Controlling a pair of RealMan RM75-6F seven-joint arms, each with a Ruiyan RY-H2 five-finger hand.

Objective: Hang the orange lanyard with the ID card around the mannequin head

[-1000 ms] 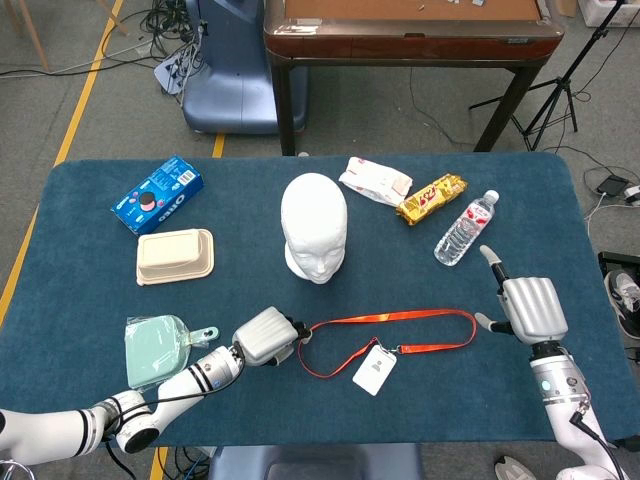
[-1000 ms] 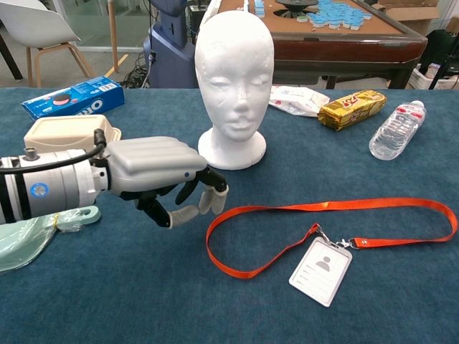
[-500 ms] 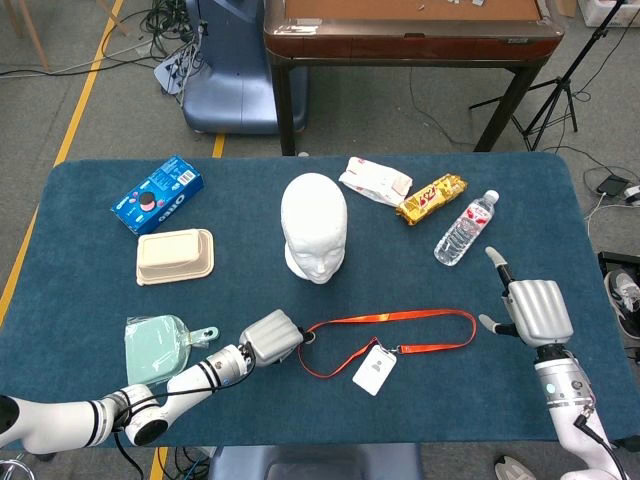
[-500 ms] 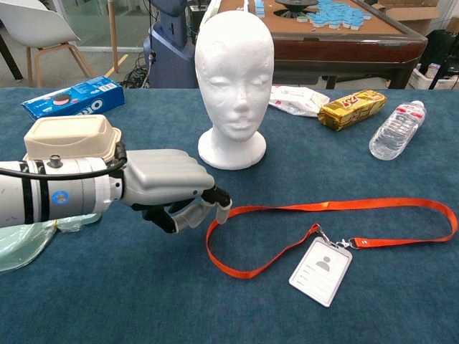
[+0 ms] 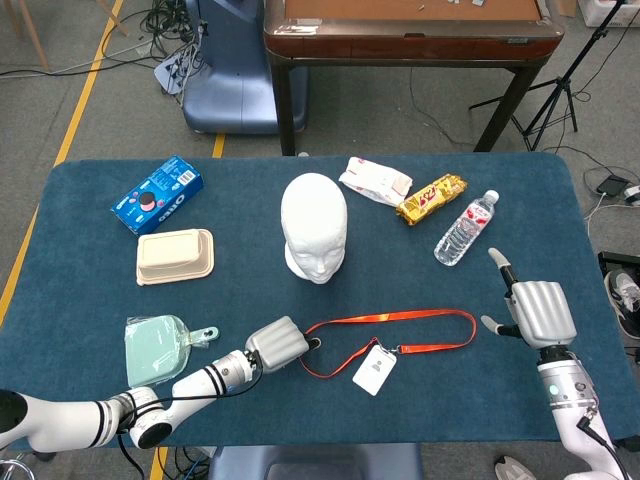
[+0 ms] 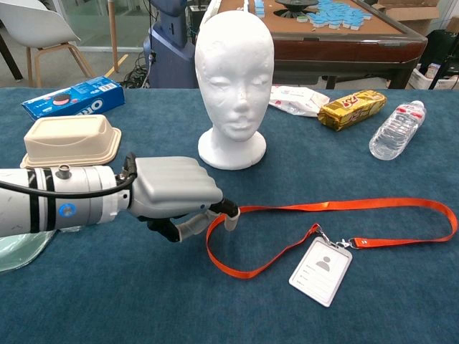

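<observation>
The orange lanyard (image 5: 400, 319) lies flat in a long loop on the blue tablecloth, and its ID card (image 5: 374, 370) rests face up just in front of it. The white mannequin head (image 5: 314, 228) stands upright behind the loop, mid-table. My left hand (image 5: 278, 345) is low over the cloth at the loop's left end. In the chest view its curled fingertips (image 6: 230, 210) touch the lanyard (image 6: 337, 206) there; whether they pinch it is hidden. The card (image 6: 320, 271) and head (image 6: 234, 79) also show there. My right hand (image 5: 535, 310) hovers right of the loop, fingers apart, holding nothing.
A blue cookie box (image 5: 157, 194) and a beige lunch box (image 5: 175, 256) sit at the left. A mint dustpan (image 5: 155, 350) lies beside my left forearm. A white packet (image 5: 375, 180), yellow snack pack (image 5: 431, 197) and water bottle (image 5: 466, 227) lie at the back right.
My left hand has moved down until its fingertips reached the left end of the lanyard loop. The right hand drifted slightly right. The lanyard has not moved.
</observation>
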